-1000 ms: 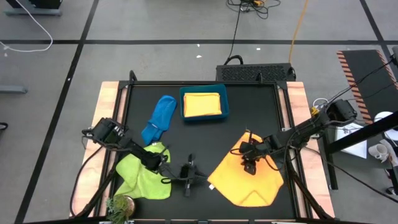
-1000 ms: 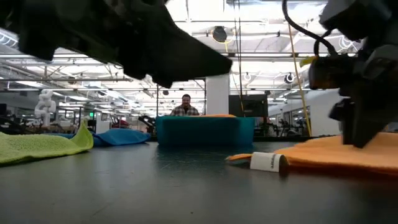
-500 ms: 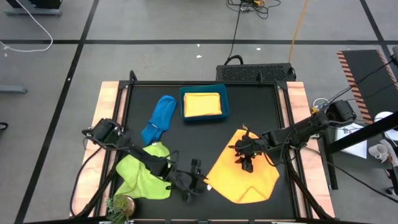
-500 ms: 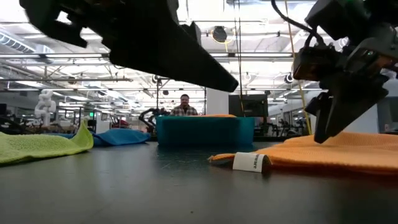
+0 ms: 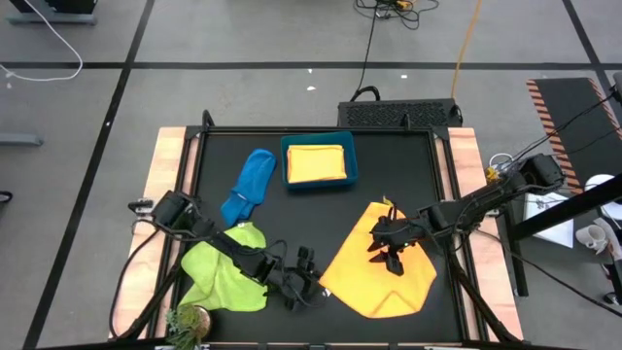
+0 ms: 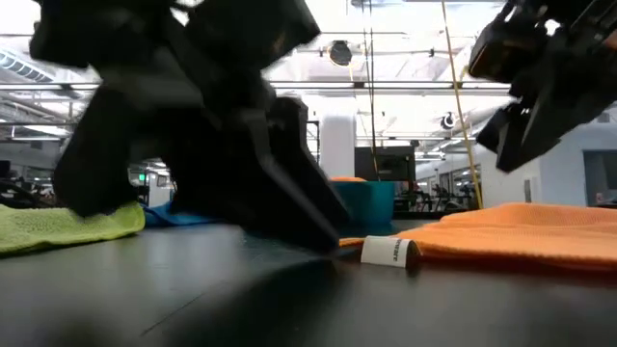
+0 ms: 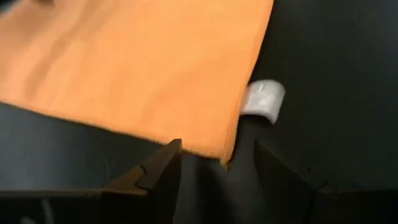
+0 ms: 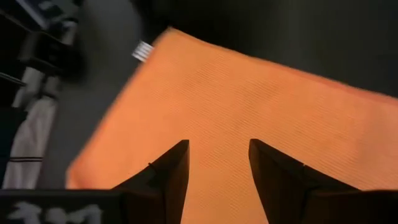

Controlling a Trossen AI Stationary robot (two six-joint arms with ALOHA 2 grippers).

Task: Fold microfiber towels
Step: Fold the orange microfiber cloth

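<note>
An orange microfiber towel (image 5: 381, 264) lies spread flat on the table's near right part; its white label (image 7: 263, 101) sticks out at its left corner. My left gripper (image 7: 217, 163) stands open and low at that corner (image 7: 227, 155), one finger on either side of it. My right gripper (image 8: 217, 155) hangs open above the towel's middle, clear of it in the low view (image 6: 516, 135). A lime green towel (image 5: 224, 272) lies crumpled near left, a blue one (image 5: 250, 185) behind it. A yellow towel (image 5: 316, 162) lies in the teal bin (image 5: 354, 160).
The teal bin stands at the table's far middle. A small potted plant (image 5: 190, 321) sits at the near left corner. The left arm (image 5: 209, 238) reaches across the green towel. Bare black tabletop (image 5: 408, 170) shows at the far right.
My left gripper has opened, moved toward the table's right edge and come down at the orange towel's left corner. My right gripper has risen off the orange towel. The towel's labelled corner has slid a little toward the left.
</note>
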